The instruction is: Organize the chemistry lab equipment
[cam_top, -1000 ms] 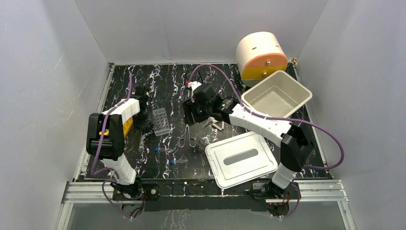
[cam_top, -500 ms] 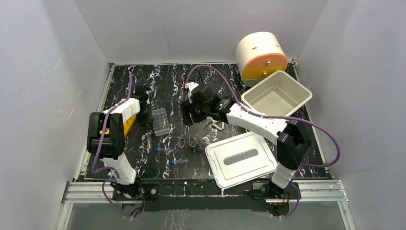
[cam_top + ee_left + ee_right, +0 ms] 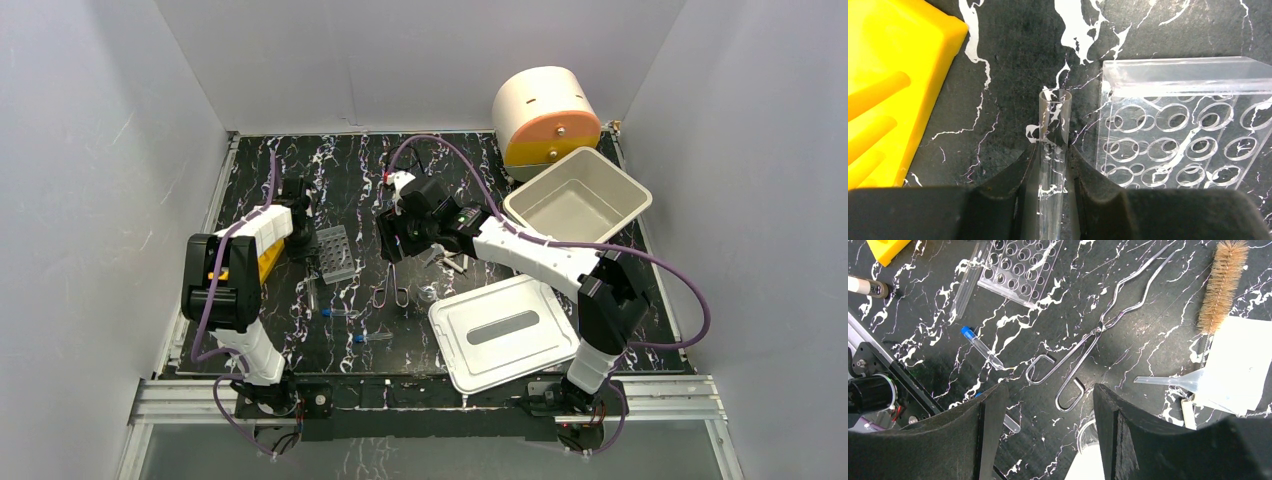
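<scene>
My left gripper (image 3: 1054,150) is shut on a clear glass tube (image 3: 1054,117), whose open end sticks out past the fingertips. The tube lies between a yellow block (image 3: 893,75) and the clear tube rack (image 3: 1188,130). From above, the tube (image 3: 312,293) shows just left of the rack (image 3: 335,252). My right gripper (image 3: 1047,390) hangs open and empty above the handles of the metal tongs (image 3: 1093,335). A blue-capped tube (image 3: 980,347) lies left of them. In the top view a second capped tube (image 3: 375,338) lies nearer the front.
A bristle brush (image 3: 1223,285), a plastic funnel (image 3: 1178,381) and a white sheet (image 3: 1243,365) lie right of the tongs. A white bin (image 3: 578,200) and a cream-and-orange drum (image 3: 545,115) stand at the back right. The bin's lid (image 3: 503,332) lies at the front right.
My left gripper has shut on the glass tube, and the tube's near end has swung slightly right towards the rack. The right arm has edged a little left, still open.
</scene>
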Tool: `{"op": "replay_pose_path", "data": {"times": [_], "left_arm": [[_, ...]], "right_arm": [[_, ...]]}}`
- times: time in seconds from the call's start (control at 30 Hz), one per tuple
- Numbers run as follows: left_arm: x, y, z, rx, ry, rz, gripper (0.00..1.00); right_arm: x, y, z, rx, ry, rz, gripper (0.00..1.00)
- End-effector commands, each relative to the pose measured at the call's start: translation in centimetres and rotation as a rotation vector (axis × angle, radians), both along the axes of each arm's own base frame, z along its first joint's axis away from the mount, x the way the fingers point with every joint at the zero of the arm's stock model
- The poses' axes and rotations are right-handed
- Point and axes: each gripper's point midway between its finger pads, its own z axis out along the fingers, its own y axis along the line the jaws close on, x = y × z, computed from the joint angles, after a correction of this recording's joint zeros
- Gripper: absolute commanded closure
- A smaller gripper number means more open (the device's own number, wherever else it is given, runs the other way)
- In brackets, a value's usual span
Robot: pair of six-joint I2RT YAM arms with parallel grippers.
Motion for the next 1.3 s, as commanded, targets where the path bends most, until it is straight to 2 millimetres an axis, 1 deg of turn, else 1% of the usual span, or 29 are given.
{"op": "replay_pose_path", "data": {"times": [0.0,0.07,0.1,0.17,0.37,0.43,0.5,0.6,0.67,0.73,0.83,0.97,1.13,1.27], "left_arm": [[-0.7,1.3,1.1,0.057,0.012,0.026,0.87],[-0.6,1.3,2.5,0.053,-0.009,0.039,0.86],[-0.4,1.3,3.7,0.049,-0.041,0.053,0.86],[-0.5,0.7,5.4,0.008,-0.093,0.076,0.86],[-2.3,-0.5,9.3,-0.084,-0.202,0.109,0.85],[-2.9,-1.4,10.5,-0.140,-0.224,0.106,0.85],[-3.1,-2.7,11.7,-0.222,-0.253,0.112,0.85],[-3.1,-6.3,13.8,-0.437,-0.297,0.099,0.85],[-2.9,-8.2,15.0,-0.556,-0.325,0.103,0.83],[-2.6,-9.7,16.1,-0.656,-0.354,0.113,0.83],[-2.5,-10.7,16.5,-0.718,-0.350,0.121,0.83],[-2.6,-11.0,16.8,-0.738,-0.347,0.112,0.83],[-2.6,-11.6,16.5,-0.773,-0.328,0.117,0.83],[-2.6,-11.8,16.5,-0.787,-0.334,0.119,0.83]], "right_arm": [[0.3,0.7,2.2,0.072,-0.046,-0.003,0.28],[0.1,0.8,2.3,0.081,-0.043,-0.001,0.28],[0.1,0.8,2.3,0.085,-0.039,-0.003,0.28],[-0.2,1.2,2.4,0.109,-0.032,0.014,0.28],[-1.0,2.3,2.5,0.173,0.011,0.046,0.28],[-1.5,3.0,2.8,0.205,0.028,0.072,0.28],[-2.0,3.9,3.4,0.250,0.050,0.104,0.28],[-2.3,5.5,4.7,0.327,0.077,0.149,0.26],[-2.5,6.6,5.2,0.369,0.110,0.167,0.25],[-2.5,7.5,5.1,0.396,0.144,0.175,0.25],[-2.3,8.6,5.0,0.425,0.188,0.164,0.24],[-1.3,9.1,4.4,0.408,0.210,0.114,0.23],[-1.5,10.1,3.3,0.400,0.269,0.131,0.24],[-1.9,10.4,3.3,0.422,0.302,0.141,0.27]]}}
